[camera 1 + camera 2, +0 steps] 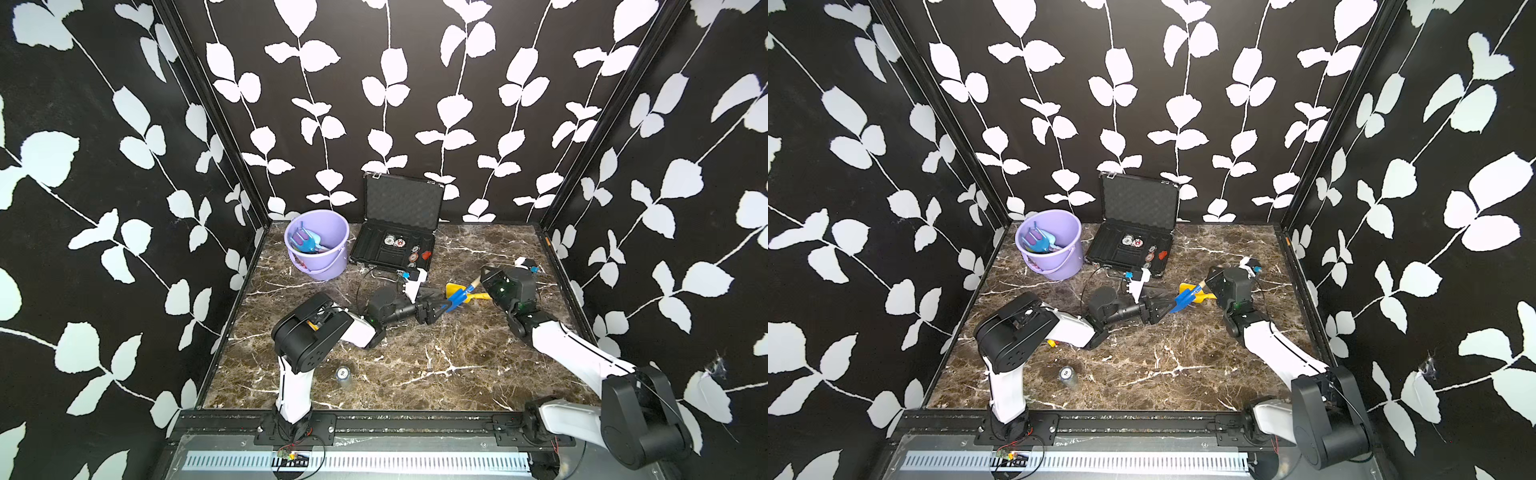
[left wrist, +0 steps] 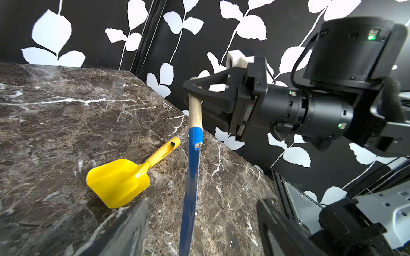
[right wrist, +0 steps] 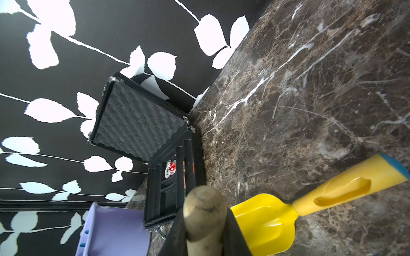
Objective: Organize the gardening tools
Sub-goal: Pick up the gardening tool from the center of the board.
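Here, a blue trowel [image 2: 192, 177] with a pale wooden handle sits at two o'clock from the table [image 1: 415, 365] centre in both top views. The right gripper [image 2: 194, 88] clamps its handle. The left gripper [image 1: 439, 308] has its fingers apart, flanking the blade. A yellow scoop [image 2: 117, 181] lies beneath, partly covered. At eleven o'clock, the tools [image 1: 307, 243] in the lilac bucket [image 1: 328, 266] overlap indistinctly.

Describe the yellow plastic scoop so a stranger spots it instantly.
On the brown marble table, look in front of the open black foam-lined case. The yellow plastic scoop lies flat there beside a blue-bladed, wooden-handled trowel; unlike the trowel, it is yellow and unheld.
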Robot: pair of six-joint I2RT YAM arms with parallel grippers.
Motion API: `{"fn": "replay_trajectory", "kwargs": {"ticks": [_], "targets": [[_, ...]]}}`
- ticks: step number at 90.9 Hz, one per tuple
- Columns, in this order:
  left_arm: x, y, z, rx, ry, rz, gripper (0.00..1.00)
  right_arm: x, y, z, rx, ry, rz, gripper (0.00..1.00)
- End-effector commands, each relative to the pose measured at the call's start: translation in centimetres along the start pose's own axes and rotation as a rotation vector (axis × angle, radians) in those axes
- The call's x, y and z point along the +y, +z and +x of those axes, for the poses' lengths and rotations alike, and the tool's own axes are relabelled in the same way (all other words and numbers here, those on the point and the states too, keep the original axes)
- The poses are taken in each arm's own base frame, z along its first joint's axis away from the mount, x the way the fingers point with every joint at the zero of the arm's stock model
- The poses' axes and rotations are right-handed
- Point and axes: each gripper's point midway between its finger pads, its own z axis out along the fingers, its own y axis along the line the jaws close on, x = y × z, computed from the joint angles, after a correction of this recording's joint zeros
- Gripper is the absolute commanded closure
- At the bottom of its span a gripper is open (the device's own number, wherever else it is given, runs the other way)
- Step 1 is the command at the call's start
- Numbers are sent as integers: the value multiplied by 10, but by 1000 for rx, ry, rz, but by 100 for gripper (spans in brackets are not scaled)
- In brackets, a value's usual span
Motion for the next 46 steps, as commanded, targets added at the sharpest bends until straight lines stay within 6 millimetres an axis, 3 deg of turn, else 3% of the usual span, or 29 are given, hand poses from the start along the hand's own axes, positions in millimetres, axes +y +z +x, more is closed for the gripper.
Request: {"fn": "replay_trajectory", "kwargs": {"ticks": [1, 12, 35, 46], "targets": [[6, 5, 8, 40, 42, -24, 25, 20, -7, -9, -37, 39, -86, 100], [12, 7, 11, 59, 63, -51, 28, 22, -10, -6, -24, 57, -106, 100], [14, 11, 16, 81, 66, -43, 47, 22, -14, -2, -19, 93, -138, 100], [14, 13, 19, 90, 66, -37, 61, 22, -15, 1, -16, 109, -153, 100]]}}
